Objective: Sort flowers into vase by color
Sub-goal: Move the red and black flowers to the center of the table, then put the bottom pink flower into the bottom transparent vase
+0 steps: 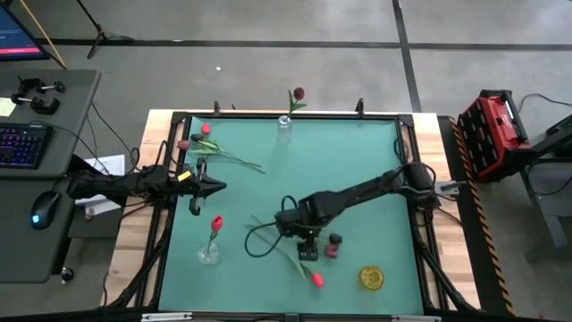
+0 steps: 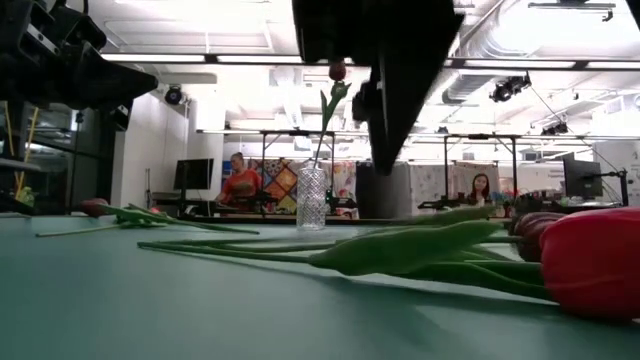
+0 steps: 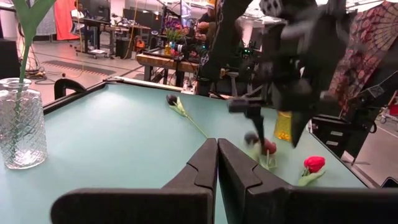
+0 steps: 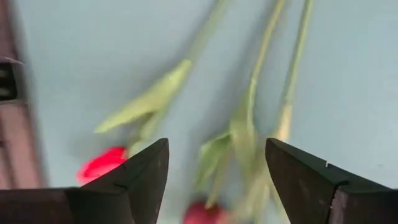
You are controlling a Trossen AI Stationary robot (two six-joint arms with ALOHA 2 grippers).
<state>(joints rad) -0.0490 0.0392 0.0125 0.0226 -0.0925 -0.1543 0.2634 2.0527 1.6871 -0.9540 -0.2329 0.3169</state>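
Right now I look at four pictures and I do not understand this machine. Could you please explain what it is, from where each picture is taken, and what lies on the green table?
It is a robot with two dark arms at a green table. One picture looks down from above, one looks level across the table, and two come from cameras on the wrists. The right hand hangs open over loose flowers, holding nothing. The left hand waits shut and empty at the left side. Two glass vases each hold a flower: the far vase a dark one, the near vase a red one. More flowers lie at the far left.
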